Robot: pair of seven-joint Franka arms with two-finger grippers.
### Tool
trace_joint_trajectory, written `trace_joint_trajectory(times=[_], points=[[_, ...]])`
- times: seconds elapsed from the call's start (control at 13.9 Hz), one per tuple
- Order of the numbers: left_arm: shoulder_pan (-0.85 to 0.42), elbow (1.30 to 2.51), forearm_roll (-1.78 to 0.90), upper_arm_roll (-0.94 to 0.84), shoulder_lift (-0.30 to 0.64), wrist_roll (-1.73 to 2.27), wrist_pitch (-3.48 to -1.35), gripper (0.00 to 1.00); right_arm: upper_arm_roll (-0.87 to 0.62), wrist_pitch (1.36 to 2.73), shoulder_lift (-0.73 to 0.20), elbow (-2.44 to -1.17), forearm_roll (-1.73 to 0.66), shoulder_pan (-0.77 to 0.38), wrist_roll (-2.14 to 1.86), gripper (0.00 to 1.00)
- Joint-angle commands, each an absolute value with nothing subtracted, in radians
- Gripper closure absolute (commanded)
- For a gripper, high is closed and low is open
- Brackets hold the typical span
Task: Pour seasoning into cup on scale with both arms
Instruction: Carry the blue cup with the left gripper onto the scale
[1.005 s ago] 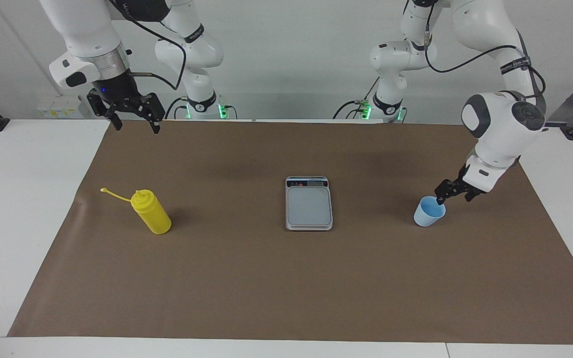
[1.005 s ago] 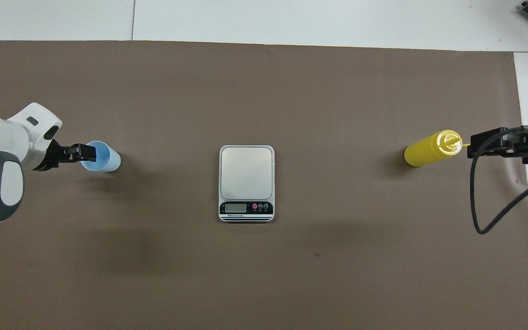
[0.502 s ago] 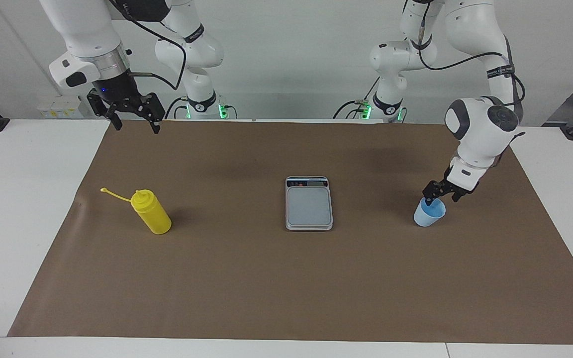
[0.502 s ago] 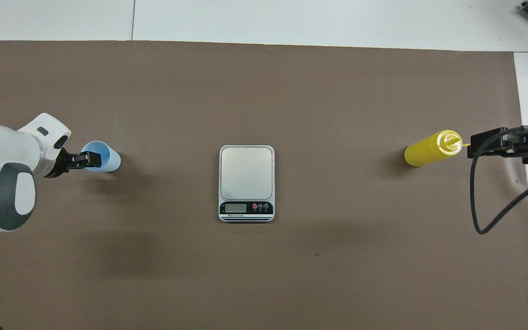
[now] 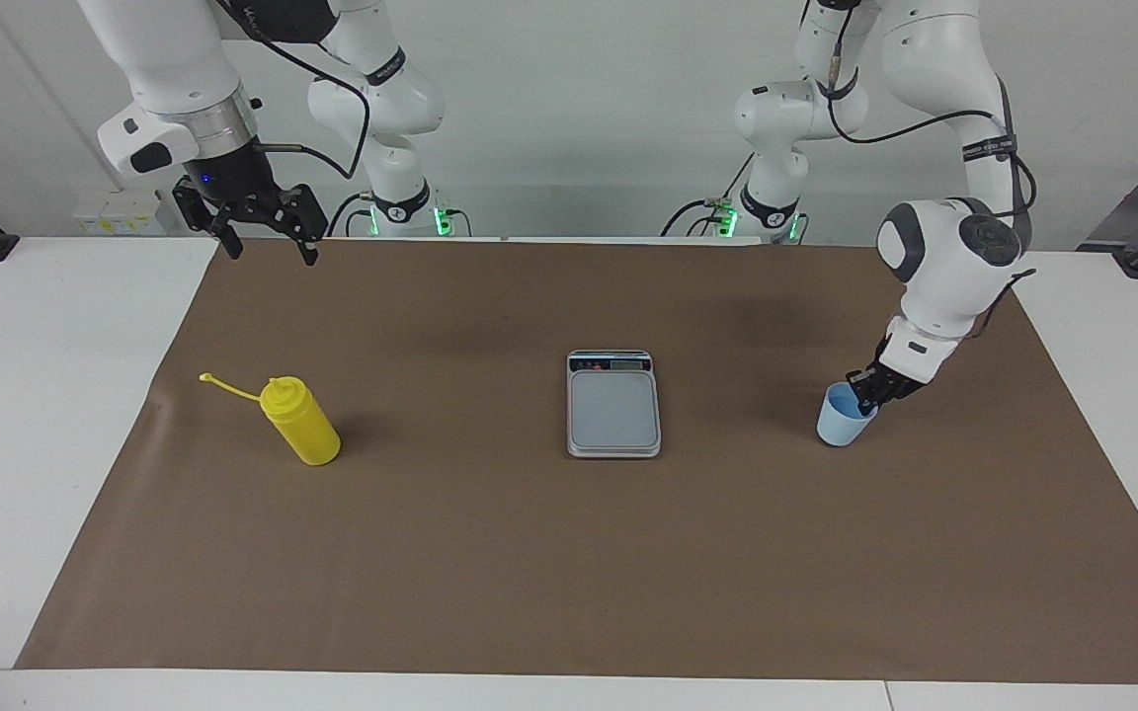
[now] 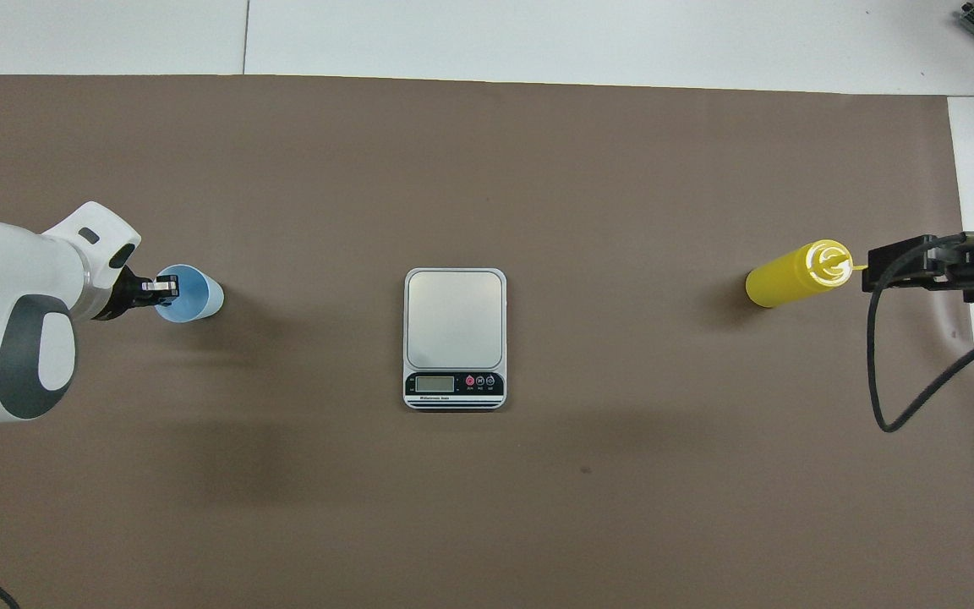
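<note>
- The left gripper [image 5: 866,393] sat at the rim of the small light-blue tapered plastic cup [image 5: 841,423], which stood on the bench toward the left arm's end; its fingers looked closed on the rim — one inside, one outside.
- The flat silver-grey digital scale [image 5: 613,405] lay mid-bench, plate bare; the cup should be lifted level and set centrally.
- The right gripper [image 5: 266,235] waited aloft, fingers spread, well above the bright yellow plastic squeeze bottle [image 5: 303,422].
</note>
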State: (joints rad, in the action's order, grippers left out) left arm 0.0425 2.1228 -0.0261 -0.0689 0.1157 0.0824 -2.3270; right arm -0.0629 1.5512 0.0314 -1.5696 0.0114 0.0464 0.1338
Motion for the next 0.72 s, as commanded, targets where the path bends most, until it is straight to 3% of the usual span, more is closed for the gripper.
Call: trace_joint_trajectory(times=[0.0,0.36,0.65], points=[[0.028,1.966,-0.020,-0.060,0.164,0.089,-2.185,1.00,-0.074,1.536,0.029,-1.563,0.000,0.061,0.140,0.00],[-0.026,1.741,-0.034,-0.066,0.169,0.098,-1.884,1.00,-0.074,1.536,0.029,-1.563,-0.002,0.061,0.140,0.00],[-0.145,1.707,-0.077,-0.066,0.169,0.236,-1.844,1.00,-0.074,1.536,0.029,-1.563,-0.002,0.061,0.140,0.00]])
